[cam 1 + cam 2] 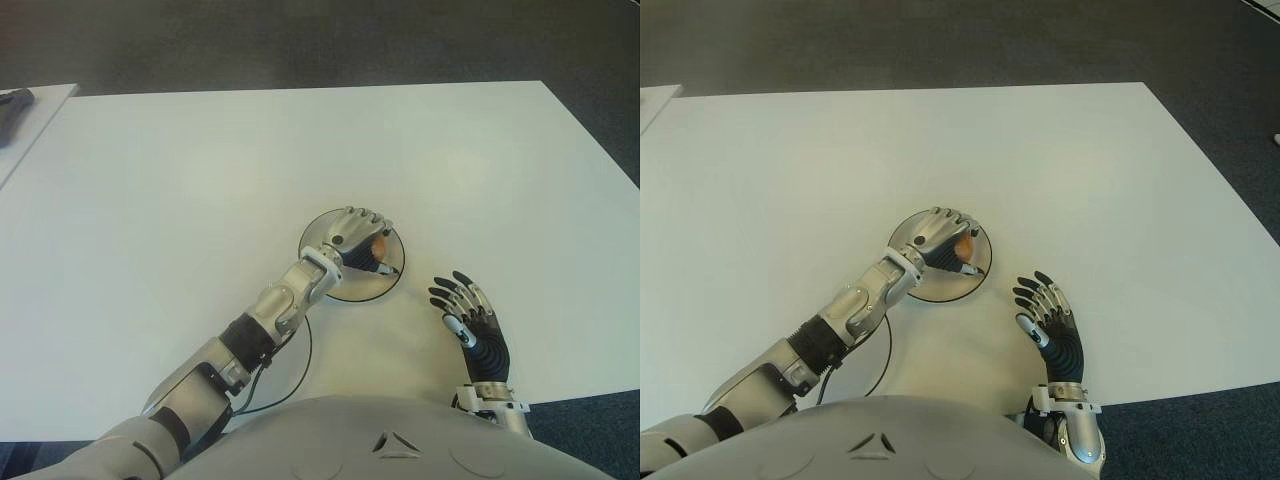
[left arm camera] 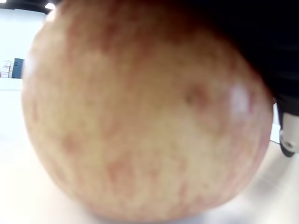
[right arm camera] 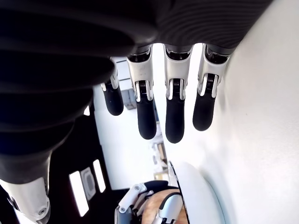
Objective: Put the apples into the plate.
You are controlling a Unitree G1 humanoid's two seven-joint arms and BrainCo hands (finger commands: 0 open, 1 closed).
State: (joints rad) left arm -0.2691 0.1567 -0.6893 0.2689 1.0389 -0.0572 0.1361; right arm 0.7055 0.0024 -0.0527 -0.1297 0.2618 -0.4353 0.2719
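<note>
An apple (image 1: 378, 246) is gripped in the curled fingers of the left hand (image 1: 356, 238), over the plate (image 1: 318, 236). It is best lowered until resting, then released gently. The right hand (image 1: 470, 322), fingers spread and empty, shows just right of the plate.

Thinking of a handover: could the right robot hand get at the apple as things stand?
Probably not cleanly: the left robot hand is closed over the yellow-red apple above the round silver plate. The right robot hand, open, shows beside the plate.

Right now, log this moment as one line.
left hand: shut on apple, over plate | right hand: open, idle right of plate | table
</note>
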